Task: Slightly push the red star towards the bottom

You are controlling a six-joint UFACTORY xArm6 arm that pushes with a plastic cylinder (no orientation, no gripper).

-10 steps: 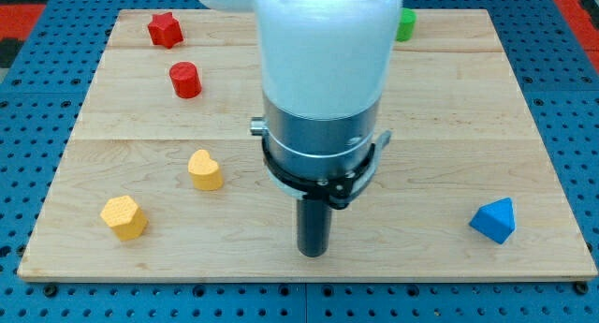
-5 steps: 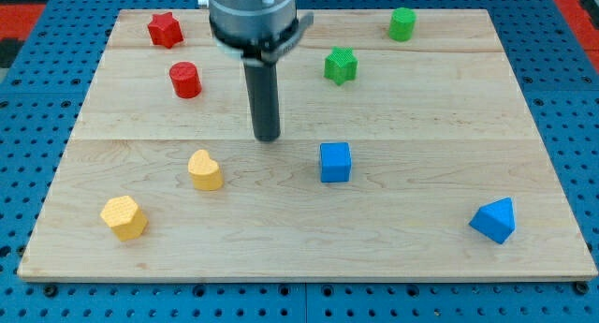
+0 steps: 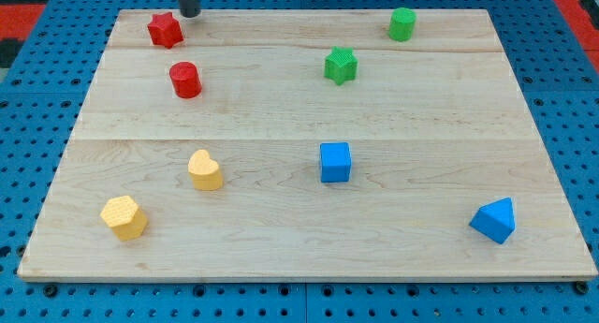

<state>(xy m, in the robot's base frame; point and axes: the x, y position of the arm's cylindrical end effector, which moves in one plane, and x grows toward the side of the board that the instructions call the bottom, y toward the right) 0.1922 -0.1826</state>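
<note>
The red star (image 3: 165,29) lies near the board's top-left corner. My tip (image 3: 190,14) stands just above and to the right of the star, at the board's top edge, close to it but apart. Only the rod's lowest part shows at the view's top. A red cylinder (image 3: 185,80) sits a little below the star.
A green cylinder (image 3: 402,23) and a green star (image 3: 341,65) lie at the upper right. A blue cube (image 3: 335,162) sits at the middle, a blue triangular block (image 3: 494,220) at the lower right. A yellow heart (image 3: 204,169) and a yellow block (image 3: 124,217) lie at the lower left.
My rod has moved from the lower middle of the board up and left to the top edge beside the red star. No block has moved.
</note>
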